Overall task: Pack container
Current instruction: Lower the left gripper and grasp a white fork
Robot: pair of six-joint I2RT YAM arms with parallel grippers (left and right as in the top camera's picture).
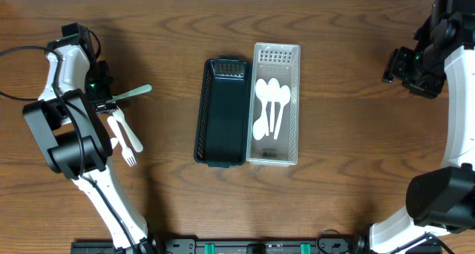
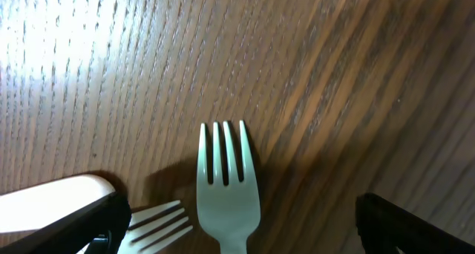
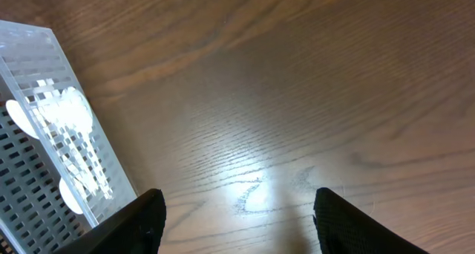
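Note:
A pale green fork (image 1: 136,92) lies on the wood table at the left, tines pointing left. My left gripper (image 1: 108,99) is open with its fingers either side of the fork's head; the left wrist view shows the fork (image 2: 223,176) between the wide-apart fingers (image 2: 234,235), not pinched. Two white forks (image 1: 123,134) lie just below it; one shows in the left wrist view (image 2: 157,223). A black container (image 1: 223,113) stands mid-table. A clear slotted container (image 1: 291,105) beside it holds four white spoons (image 1: 270,105). My right gripper (image 1: 398,65) is open and empty, above bare table (image 3: 237,220).
The clear container's corner shows at the left of the right wrist view (image 3: 44,135). The two containers stand side by side, touching. Both arm bases stand at the table's front edge.

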